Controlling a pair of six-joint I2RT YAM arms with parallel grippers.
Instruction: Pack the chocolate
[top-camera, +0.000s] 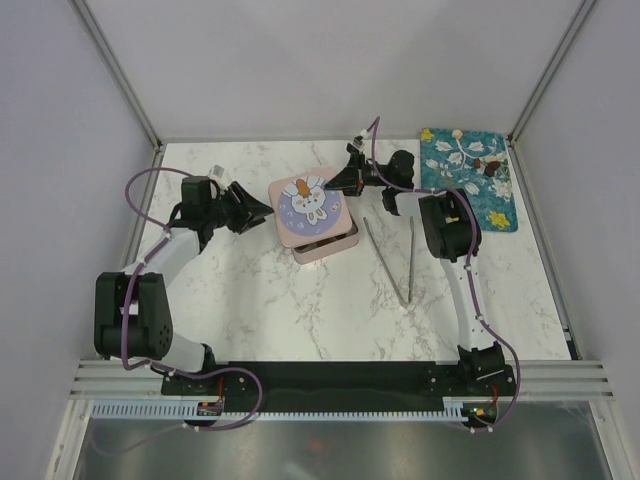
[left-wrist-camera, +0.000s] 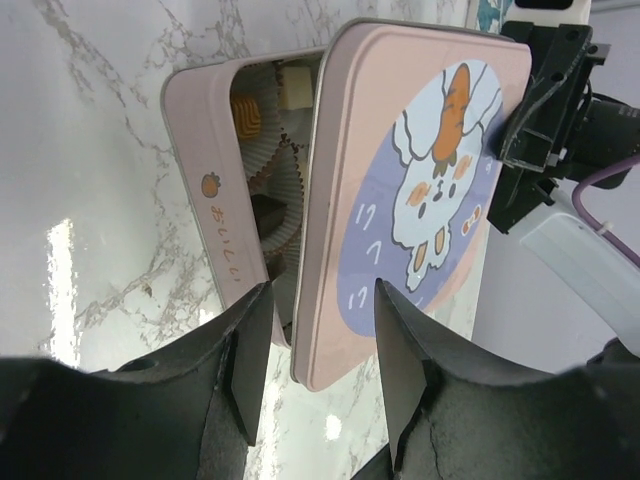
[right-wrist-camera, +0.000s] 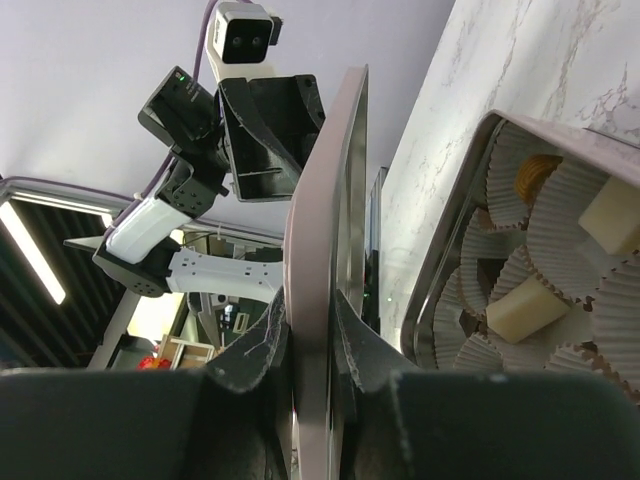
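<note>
- While the square pink lid with a bunny picture (left-wrist-camera: 420, 190) stands tilted on edge over its tin, the left gripper (left-wrist-camera: 322, 300), at the left of the overhead view, has its fingers apart. They straddle the lid's near edge without pinching it, and a gap shows beside one finger. This is probably to steady the lid or to take it over.
- Just right of that, the square pink metal tin (left-wrist-camera: 215, 200) sits on the white marbled table (top-camera: 300, 310), lined with pleated paper cups (right-wrist-camera: 570, 260). Most of the chocolate (right-wrist-camera: 520, 305) sits in these cups as cream, yellowish and dark pieces. It lies under the raised lid, just past the left fingertips and not touched by them.
- At the lid's right edge, the right gripper (right-wrist-camera: 312, 310) is clamped on the rim, one finger pressed to each face. It holds the lid up off the tin, probably either to lower it shut or to keep the cups reachable. In this wrist view the chocolate lies to the right of the fingers, near but apart.
- Further right, at centre-right of the overhead view, the long thin metal tongs (top-camera: 395, 260) lie flat on the table, touched by neither arm.
- At the upper right, a blue flowered cloth (top-camera: 465, 200) seems to carry a few small brown pieces, well apart from both grippers, so the packing looks unfinished.
</note>
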